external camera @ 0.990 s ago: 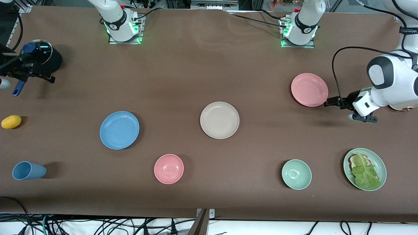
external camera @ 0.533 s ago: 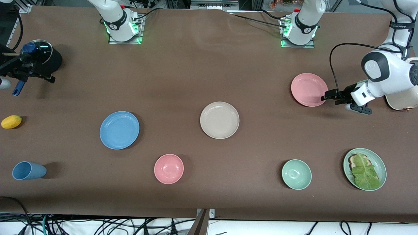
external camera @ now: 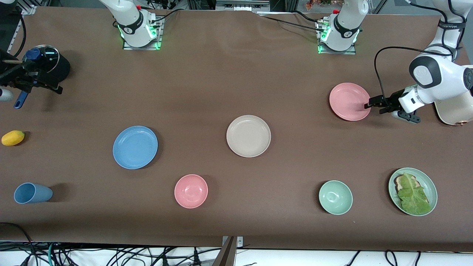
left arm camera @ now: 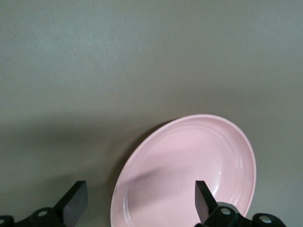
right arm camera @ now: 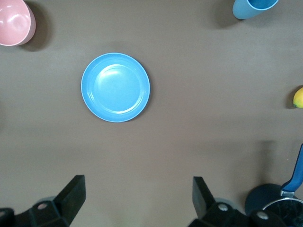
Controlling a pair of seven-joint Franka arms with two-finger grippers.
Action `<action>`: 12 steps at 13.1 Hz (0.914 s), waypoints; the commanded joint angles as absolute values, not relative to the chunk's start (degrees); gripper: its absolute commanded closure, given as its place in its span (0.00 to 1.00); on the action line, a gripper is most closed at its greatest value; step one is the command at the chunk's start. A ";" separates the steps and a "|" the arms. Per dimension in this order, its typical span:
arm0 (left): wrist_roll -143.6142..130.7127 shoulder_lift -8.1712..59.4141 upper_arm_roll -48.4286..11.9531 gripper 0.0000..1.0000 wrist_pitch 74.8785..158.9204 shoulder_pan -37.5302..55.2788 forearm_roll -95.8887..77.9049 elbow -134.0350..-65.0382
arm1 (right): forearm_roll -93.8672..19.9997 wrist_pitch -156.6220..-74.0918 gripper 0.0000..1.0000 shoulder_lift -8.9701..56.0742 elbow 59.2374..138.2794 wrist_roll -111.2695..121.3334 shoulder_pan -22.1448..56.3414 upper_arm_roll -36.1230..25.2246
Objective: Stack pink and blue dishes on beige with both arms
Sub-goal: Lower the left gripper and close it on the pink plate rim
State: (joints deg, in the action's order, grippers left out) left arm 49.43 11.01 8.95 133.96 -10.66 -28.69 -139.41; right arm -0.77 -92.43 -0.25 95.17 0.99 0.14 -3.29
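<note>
Two hands, both spread open.
Left hand [external camera: 368, 105] straddles the pink plate's [external camera: 349, 101] rim; right hand [external camera: 11, 79] hangs over the bench's corner, blue plate [external camera: 135, 147] and beige plate [external camera: 248, 136] mid-bench.

2 white arms [external camera: 438, 79] w/ black bands, cables, green-lit bases.

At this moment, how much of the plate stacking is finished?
Nothing is stacked: the flat round beige plate sits bare mid-table. In hand: the open left gripper is at the rim of the flat round pink plate, not gripping. The right gripper, open, waits above the table. The flat round light blue plate lies untouched.
</note>
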 commanded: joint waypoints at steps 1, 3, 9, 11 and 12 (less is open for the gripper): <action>55.01 8.88 9.14 0.00 136.14 -11.77 -32.25 -143.26 | -0.44 -91.76 0.00 0.09 94.39 1.58 0.09 -3.25; 56.42 8.88 9.23 0.00 136.14 -12.65 -32.26 -143.70 | -0.61 -91.76 0.00 0.09 94.39 1.58 0.09 -3.25; 57.66 9.14 11.78 0.00 136.32 -12.66 -34.70 -145.63 | -0.62 -91.76 0.00 0.09 94.48 1.93 -0.09 -3.34; 57.57 9.40 11.87 0.00 136.32 -12.57 -37.60 -146.25 | -0.62 -91.76 0.00 0.09 94.48 2.02 -0.09 -3.34; 57.13 9.67 11.87 0.00 136.32 -12.48 -39.44 -146.25 | -0.70 -91.76 0.00 0.09 94.48 1.93 -0.09 -3.34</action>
